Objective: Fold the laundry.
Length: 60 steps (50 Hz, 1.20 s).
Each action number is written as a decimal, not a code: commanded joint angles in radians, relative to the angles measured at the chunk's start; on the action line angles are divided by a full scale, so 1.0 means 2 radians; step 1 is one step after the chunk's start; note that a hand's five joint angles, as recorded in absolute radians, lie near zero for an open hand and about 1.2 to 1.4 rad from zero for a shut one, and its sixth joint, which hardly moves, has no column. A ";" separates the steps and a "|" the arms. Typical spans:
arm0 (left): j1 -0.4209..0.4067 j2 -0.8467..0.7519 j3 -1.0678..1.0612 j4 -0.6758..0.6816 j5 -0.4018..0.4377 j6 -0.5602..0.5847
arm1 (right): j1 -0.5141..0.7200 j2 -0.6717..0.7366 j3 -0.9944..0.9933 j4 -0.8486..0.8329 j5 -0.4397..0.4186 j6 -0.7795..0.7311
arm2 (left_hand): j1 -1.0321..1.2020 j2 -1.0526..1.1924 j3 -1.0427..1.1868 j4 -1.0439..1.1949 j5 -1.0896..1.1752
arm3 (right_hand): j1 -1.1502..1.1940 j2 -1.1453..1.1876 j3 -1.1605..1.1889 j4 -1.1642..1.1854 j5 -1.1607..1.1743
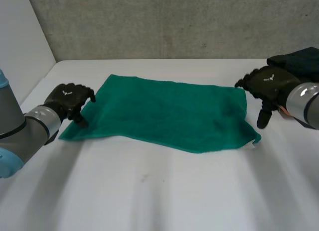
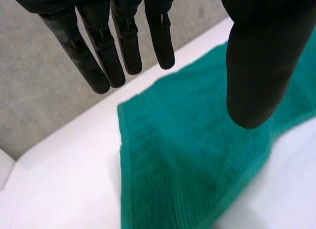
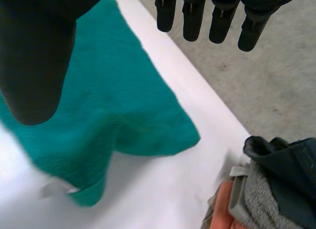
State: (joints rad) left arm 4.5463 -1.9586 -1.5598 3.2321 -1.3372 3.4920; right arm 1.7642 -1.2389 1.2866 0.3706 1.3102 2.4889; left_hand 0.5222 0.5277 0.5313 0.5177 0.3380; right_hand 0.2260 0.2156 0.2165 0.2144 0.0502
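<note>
Head view: green towel (image 1: pixel 169 114) flat on white table (image 1: pixel 149 191), grey wall (image 1: pixel 174 22) behind. My left hand (image 1: pixel 67 99) is at its left edge, my right hand (image 1: pixel 266 86) at its right edge.
Left wrist view: my fingers (image 2: pixel 123 41) straight, holding nothing.
Right wrist view: fingers (image 3: pixel 192 17) straight, unladen. White tag (image 3: pixel 59 188) at towel corner, unreadable. Clothes pile (image 3: pixel 276 199) nearby.

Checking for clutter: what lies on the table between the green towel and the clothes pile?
Bare table separates the towel from the pile, seen in the right wrist view.
</note>
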 commanded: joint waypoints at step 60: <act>-0.017 0.067 0.036 -0.063 -0.029 0.101 | -0.037 0.011 -0.010 0.111 -0.052 0.021 | 0.437 0.434 0.432 0.439 0.442 | 0.585 0.590 0.590 0.591 0.586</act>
State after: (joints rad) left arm 4.5144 -1.9476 -1.4536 3.1562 -1.3678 3.6901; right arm 1.7373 -1.1511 1.3793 0.2958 1.2376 2.5949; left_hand 1.1471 1.1929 1.1861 1.1955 0.9940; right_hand 1.1142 1.1687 1.1810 1.1933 0.9925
